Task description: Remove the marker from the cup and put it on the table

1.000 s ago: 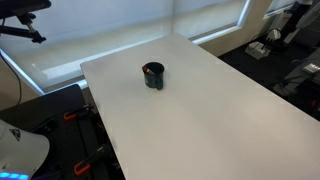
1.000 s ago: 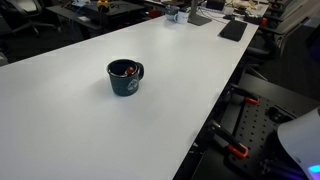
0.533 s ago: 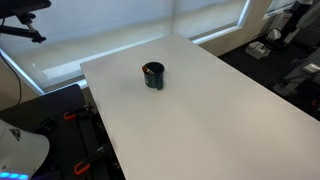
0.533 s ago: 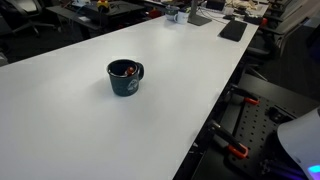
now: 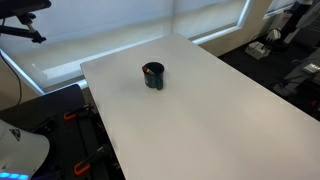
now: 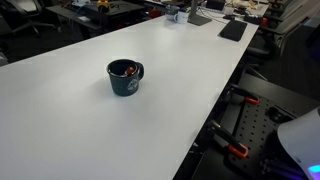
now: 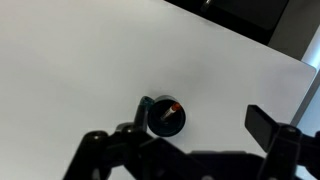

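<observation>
The dark cup (image 5: 153,77) stands upright on the white table (image 5: 205,125), seen in both exterior views (image 6: 124,79). The marker (image 6: 126,70) leans inside it with its orange-red end up. In the wrist view the cup (image 7: 165,121) lies far below with the marker (image 7: 172,108) in it. My gripper (image 7: 178,130) is open and empty, high above the table (image 7: 80,60), its two fingers to either side of the cup in the picture. The gripper does not show in the exterior views.
A white robot part (image 5: 15,150) sits off the table's edge, also in an exterior view (image 6: 300,140). Black clamps (image 6: 235,150) hang beside the table. Dark items (image 6: 232,30) lie at its far end. Office clutter stands beyond (image 5: 270,45).
</observation>
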Tool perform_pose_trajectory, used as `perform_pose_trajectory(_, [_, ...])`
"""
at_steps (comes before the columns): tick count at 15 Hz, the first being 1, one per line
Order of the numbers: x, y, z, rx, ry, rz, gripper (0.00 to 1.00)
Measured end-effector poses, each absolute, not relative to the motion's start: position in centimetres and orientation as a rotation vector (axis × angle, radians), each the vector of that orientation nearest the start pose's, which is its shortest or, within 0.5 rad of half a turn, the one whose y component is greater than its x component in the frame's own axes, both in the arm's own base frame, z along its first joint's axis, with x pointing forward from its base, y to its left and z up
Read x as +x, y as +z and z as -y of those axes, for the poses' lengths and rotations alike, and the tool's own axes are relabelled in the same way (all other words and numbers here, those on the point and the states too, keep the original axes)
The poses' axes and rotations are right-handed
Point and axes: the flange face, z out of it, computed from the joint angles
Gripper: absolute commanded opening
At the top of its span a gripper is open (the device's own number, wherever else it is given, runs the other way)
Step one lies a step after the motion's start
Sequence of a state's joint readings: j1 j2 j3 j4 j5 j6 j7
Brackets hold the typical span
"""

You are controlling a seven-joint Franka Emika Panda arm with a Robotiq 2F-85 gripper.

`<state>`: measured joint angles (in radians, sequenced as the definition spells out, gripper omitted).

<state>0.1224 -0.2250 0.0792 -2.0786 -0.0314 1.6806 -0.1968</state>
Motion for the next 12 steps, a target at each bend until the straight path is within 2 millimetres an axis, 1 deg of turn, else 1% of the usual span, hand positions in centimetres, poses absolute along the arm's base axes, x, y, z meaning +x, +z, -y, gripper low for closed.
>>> perform_pose_trajectory(4, [48.0, 49.5, -9.9, -3.08, 0.282, 0.725, 1.0])
perform_pose_trajectory(7, [49.1, 48.2, -10.9, -3.029, 0.303, 0.811, 1.0])
perform_pose_trajectory(9, [49.4, 47.2, -12.0, -2.984, 0.329, 0.866, 1.0])
perform_pose_trajectory(12, [49.6, 46.6, -12.2, -2.979, 0.345, 0.87, 1.0])
